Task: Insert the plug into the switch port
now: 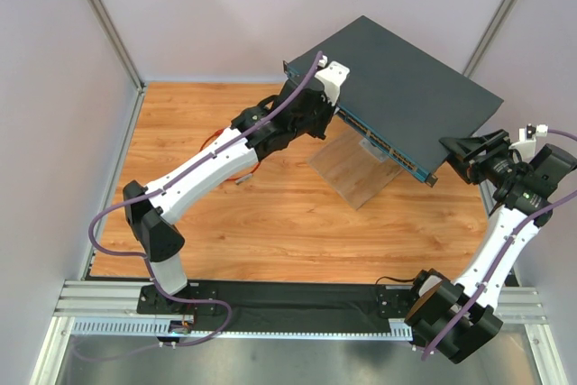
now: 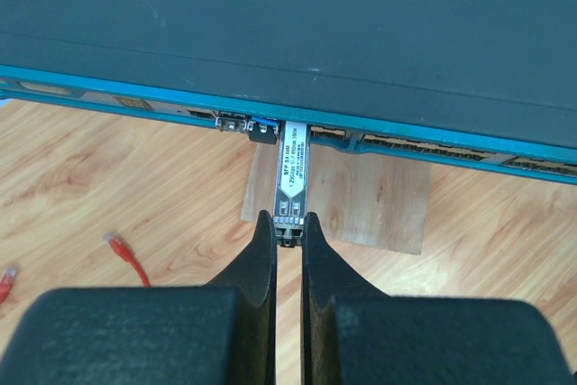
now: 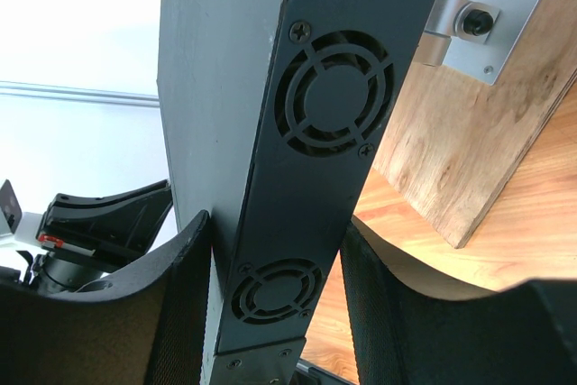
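Red plug (image 2: 114, 241) on wooden tabletop (image 2: 180, 187), pale walls (image 1: 54, 87)

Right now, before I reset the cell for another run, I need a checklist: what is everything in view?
switch: one, dark blue-grey, tilted on the stand.
stand: one, light wood, under the switch.
bracket: one, silver, screwed to the stand.
module: one, grey metal, tip at the switch's front face.
plugs: two, red, loose on the table, left of the stand.
table: one, wood-grain, under everything.
left gripper: one, black, shut on the module.
right gripper: one, black, clamped across the switch's vented side.
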Motion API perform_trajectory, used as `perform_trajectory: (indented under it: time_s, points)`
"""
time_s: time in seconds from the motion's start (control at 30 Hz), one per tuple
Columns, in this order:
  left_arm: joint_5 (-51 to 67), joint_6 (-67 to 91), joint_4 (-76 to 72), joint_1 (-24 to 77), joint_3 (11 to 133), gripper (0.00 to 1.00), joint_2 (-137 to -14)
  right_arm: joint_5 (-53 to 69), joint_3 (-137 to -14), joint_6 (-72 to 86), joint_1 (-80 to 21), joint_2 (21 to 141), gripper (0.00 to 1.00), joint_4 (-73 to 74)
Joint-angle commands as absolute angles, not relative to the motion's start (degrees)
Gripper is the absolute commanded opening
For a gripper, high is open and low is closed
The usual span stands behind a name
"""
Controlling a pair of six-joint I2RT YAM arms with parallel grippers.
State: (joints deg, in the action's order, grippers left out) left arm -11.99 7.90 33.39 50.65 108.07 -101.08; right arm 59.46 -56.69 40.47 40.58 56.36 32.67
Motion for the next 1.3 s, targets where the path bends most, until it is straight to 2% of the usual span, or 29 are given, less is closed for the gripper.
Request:
perform_trajectory:
  time_s: [0.0,0.67,1.27]
  points:
    - [-12.6,9.1,28.0,49.9,111.4,0.0,-100.9,58.3,-57.0,35.9,39.6,56.6,0.0,30.8]
    - [-10.5,9.8,27.7,49.7,109.6,0.0,-98.8,58.3,-57.0,35.8,39.6,57.1,0.0,30.7]
    - [-8.5,10.9,18.5,49.7,99.8,0.0,-95.7,58.2,-57.7,35.2,39.6,57.7,0.0,31.4]
